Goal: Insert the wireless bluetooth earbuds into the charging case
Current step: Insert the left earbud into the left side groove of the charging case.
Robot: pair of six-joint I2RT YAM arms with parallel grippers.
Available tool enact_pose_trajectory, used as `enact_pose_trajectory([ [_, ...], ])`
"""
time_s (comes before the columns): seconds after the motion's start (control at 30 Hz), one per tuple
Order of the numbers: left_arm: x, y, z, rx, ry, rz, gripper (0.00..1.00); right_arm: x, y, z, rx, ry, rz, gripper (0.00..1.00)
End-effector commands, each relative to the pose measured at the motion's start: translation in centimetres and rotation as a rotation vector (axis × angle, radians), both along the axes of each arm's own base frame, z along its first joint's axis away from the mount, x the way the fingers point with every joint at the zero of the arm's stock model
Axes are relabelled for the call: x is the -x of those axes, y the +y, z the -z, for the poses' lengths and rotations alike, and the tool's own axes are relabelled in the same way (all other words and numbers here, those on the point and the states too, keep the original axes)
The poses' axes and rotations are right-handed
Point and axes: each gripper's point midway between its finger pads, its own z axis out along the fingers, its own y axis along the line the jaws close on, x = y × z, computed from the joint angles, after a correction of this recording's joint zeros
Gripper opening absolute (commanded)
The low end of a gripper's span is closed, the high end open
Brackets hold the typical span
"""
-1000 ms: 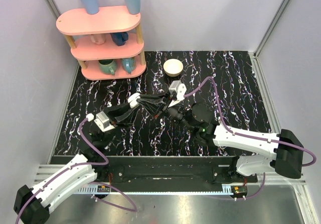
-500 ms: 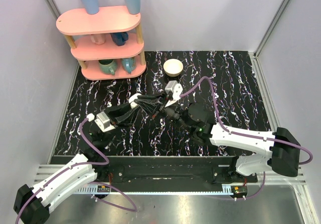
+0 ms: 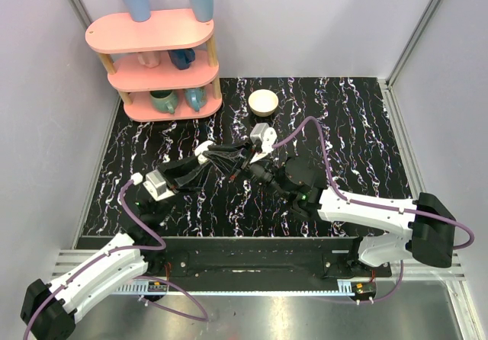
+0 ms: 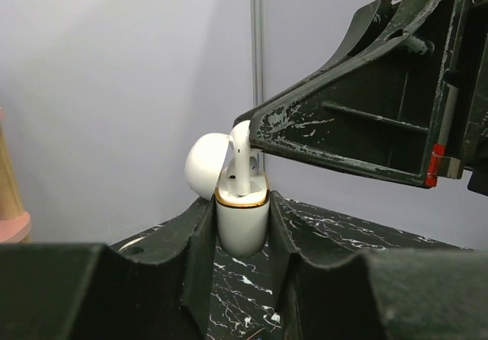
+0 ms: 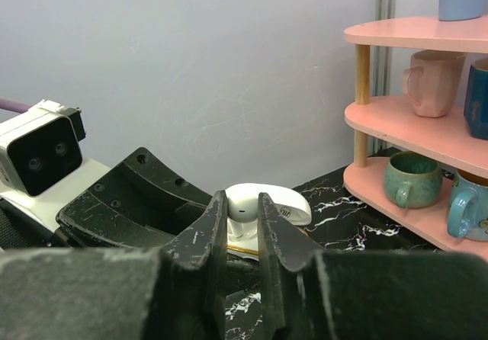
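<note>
Charging case (image 4: 242, 222): glossy white, rounded, gold-rimmed, hinged open.

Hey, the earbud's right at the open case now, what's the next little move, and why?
Probably ease the right pincer straight down. Its earbud stands stem-first in the charging case with its head above the gold rim, not seated, while the left pincer grips the case upright.

a black marble table (image 3: 358, 126) carries a pink shelf rack (image 3: 164, 111), with a white bowl (image 3: 263, 101) just right of the rack.
</note>
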Motion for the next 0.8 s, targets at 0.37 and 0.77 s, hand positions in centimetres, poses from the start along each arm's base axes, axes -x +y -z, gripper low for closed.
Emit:
enact_pose_trajectory([
  [0.37,0.9,0.0,-1.5,0.043,-0.062,0.029,0.00,0.9,0.5,-3.0,-0.091,-0.037,-0.037,0.00],
  [0.77,1.1,0.6,-2.2,0.065,-0.083,0.011,0.00,0.8,0.1,-2.1,-0.027,-0.065,-0.011,0.00],
])
